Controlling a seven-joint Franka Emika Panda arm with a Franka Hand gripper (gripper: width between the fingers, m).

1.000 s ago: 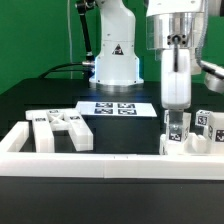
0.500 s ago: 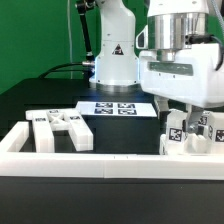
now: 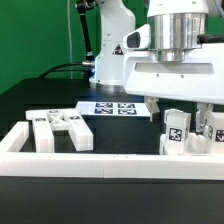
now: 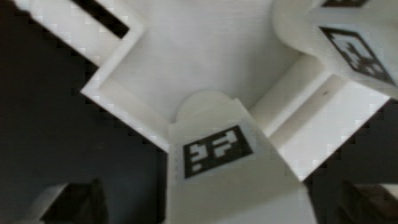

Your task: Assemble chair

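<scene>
The chair is in loose white tagged parts. Flat pieces (image 3: 60,130) lie at the exterior view's left, and upright tagged pieces (image 3: 177,130) (image 3: 215,128) stand at its right. My gripper (image 3: 180,112) hangs broadside just above the right-hand group, jaws wide apart and open, holding nothing. In the wrist view a white tagged piece (image 4: 217,150) runs between my dark fingertips (image 4: 68,203), with a gap on at least one side; a second tagged piece (image 4: 356,50) lies beyond it.
White border rails (image 3: 100,166) frame the work area at the front and the exterior view's left. The marker board (image 3: 118,108) lies behind the parts, before the robot base (image 3: 115,60). The tabletop is black.
The hand has turned from edge-on to broadside over the right-hand parts, and the jaws have spread a little wider. The parts have not moved.
</scene>
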